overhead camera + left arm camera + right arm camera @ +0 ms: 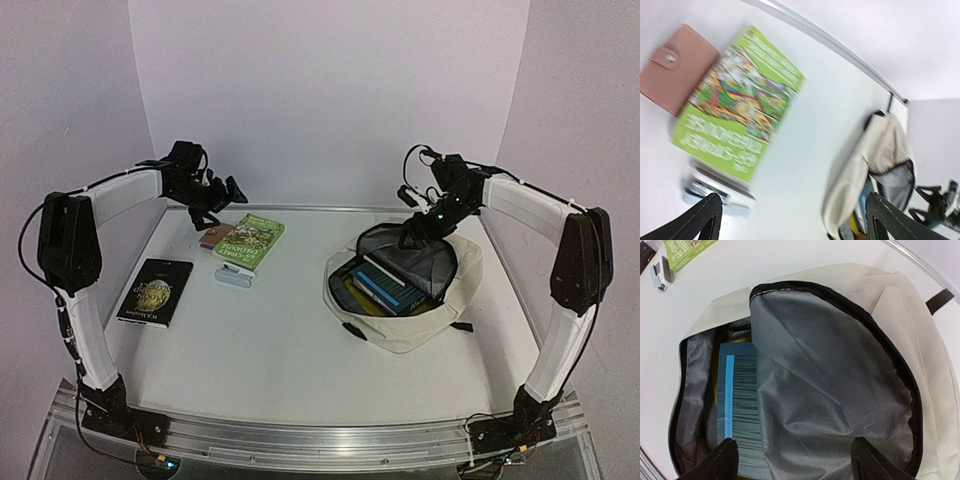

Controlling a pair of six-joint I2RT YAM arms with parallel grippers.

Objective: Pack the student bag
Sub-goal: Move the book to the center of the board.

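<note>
Nearest, well left of the large soft cream fabric student bag (420,335): a black paperback with a gold cover design (155,291), flat on the white table (280,350).

The bag lies on the table's right half with its black zipper open, its mouth facing up and left, and its grey lining showing. Blue books (385,285) are already inside.

Left of the bag, a bit farther: a small white-and-silver box-like gadget (235,277). Just beyond it, close or touching (cannot tell), is a bright green paperback (250,240), and a pink-brown snap wallet (215,236) sits at the paperback's far-left edge.

The green paperback's long axis runs near-to-far, with the far end leaning slightly bagward.

The left gripper (225,192) hovers over the far end of that cluster, jaws spread wide and empty. It is judged the nearer arm for every loose item.

The right gripper (792,460) hangs over the bag's far rim, above the grey flap. Its jaws are also spread and pinching nothing, and contact with the lining cannot be told.

The likely next pick is the green paperback, which lies below and nearward of the left jaws. The bag mouth lies to its right.
</note>
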